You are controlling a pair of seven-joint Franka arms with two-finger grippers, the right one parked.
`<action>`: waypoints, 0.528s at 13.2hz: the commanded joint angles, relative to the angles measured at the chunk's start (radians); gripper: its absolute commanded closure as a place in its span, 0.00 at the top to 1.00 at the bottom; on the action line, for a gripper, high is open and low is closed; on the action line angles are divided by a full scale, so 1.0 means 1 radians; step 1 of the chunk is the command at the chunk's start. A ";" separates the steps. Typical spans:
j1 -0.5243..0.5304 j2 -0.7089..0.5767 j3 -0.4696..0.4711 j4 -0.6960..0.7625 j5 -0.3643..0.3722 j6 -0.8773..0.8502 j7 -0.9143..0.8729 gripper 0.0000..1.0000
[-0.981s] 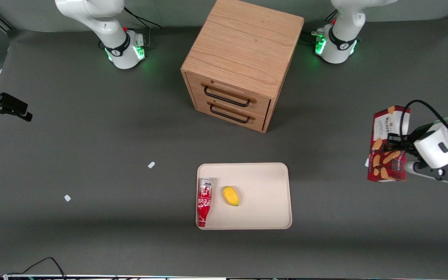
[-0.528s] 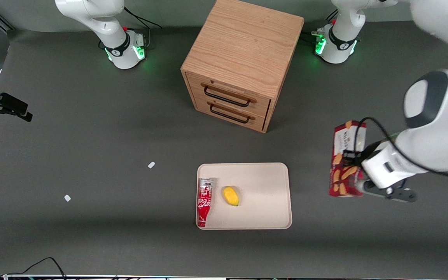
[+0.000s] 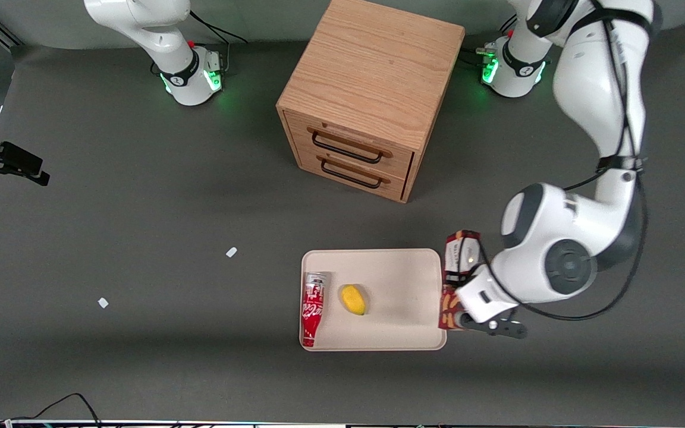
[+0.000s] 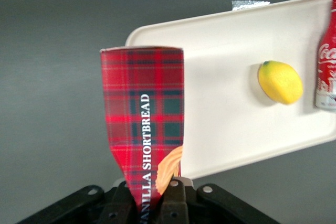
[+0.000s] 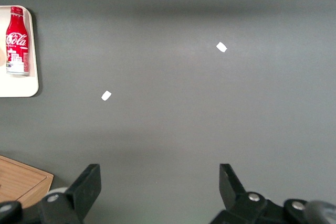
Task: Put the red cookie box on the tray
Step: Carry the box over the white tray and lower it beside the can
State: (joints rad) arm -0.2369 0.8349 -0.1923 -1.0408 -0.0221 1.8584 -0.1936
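The red cookie box [image 3: 456, 261] [image 4: 143, 124], tartan red with "VANILLA SHORTBREAD" lettering and a cookie picture, is held in the air by my left gripper [image 3: 460, 291] [image 4: 151, 199], which is shut on its lower end. The box hangs at the edge of the beige tray [image 3: 402, 279] [image 4: 220, 103] that lies toward the working arm's end of the table, overlapping the rim. On the tray lie a red soda bottle [image 3: 313, 308] [image 4: 326, 77] and a yellow lemon-like fruit [image 3: 353, 299] [image 4: 280, 82].
A wooden two-drawer cabinet [image 3: 366, 95] stands farther from the front camera than the tray. Two small white scraps [image 3: 231, 252] [image 3: 103, 302] lie on the grey mat toward the parked arm's end.
My left arm has carried the red cookie box from the working arm's end of the table across to the tray's edge, swinging the box lower and nearer the front camera.
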 commanded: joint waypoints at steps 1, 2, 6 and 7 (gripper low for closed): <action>-0.048 0.068 0.017 0.042 0.025 0.056 -0.075 0.00; -0.056 0.087 0.017 0.042 0.039 0.077 -0.096 0.00; -0.070 0.130 0.051 0.033 0.064 0.137 -0.122 0.00; -0.076 0.141 0.053 0.031 0.065 0.157 -0.136 0.00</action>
State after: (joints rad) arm -0.2922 0.9547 -0.1625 -1.0384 0.0284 1.9951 -0.2918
